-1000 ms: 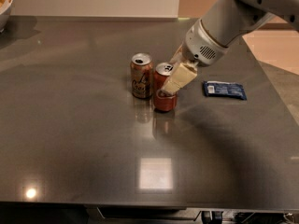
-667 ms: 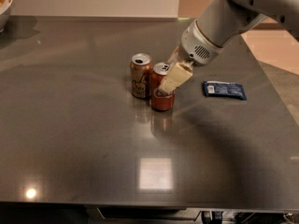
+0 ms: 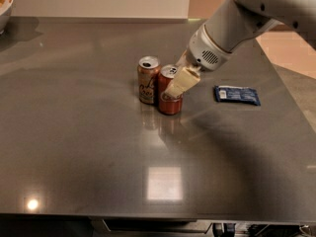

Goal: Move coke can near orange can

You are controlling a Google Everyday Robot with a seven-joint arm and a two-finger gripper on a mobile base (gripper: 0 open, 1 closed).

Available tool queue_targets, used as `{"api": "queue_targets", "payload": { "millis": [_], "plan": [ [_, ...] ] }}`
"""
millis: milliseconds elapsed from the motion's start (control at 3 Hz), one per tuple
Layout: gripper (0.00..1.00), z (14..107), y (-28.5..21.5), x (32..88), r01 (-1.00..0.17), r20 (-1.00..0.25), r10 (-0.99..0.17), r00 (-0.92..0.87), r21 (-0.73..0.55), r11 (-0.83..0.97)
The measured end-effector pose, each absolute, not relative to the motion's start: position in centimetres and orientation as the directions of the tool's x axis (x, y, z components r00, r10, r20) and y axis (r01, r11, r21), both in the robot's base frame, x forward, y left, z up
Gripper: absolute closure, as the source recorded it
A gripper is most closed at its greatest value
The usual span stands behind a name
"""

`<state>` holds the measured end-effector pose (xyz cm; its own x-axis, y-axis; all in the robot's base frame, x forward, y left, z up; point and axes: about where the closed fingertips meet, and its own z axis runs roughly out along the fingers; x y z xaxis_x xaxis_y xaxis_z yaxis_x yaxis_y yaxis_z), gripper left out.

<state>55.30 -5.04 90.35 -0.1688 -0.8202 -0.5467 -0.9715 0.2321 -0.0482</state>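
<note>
Grey table (image 3: 74,147) bears one packet (image 3: 237,94), one orange can (image 3: 147,83), one coke can (image 3: 169,105) at the tool (image 3: 176,81), grip unclear.

No legible text. Orange can (image 3: 148,81): dark cursive script, unreadable. Coke can (image 3: 171,105): label largely covered by the end effector (image 3: 172,83), which is in front of it on the desk (image 3: 89,162). Blue packet (image 3: 237,94): pale label patch, print too small to read.

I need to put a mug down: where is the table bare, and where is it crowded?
Bare: the near half of the table, and the stretch between bowl and orange can. Crowded: the middle, where the gripper is at the coke can beside it, blue packet nearby.
</note>
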Motion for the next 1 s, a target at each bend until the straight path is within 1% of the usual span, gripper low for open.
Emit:
{"api": "queue_targets", "payload": {
  "millis": [333,667,1000],
  "plan": [
    [0.06,90.29,-4.86,55.31,-0.972,-0.548,-0.820,-0.167,-0.050,0.231],
    [0.00,90.27,-4.76,55.28,-0.972,-0.547,-0.820,-0.166,-0.050,0.230],
    [0.00,90.27,-4.75,55.28,-0.972,-0.547,-0.820,-0.166,-0.050,0.230]
  ]
}}
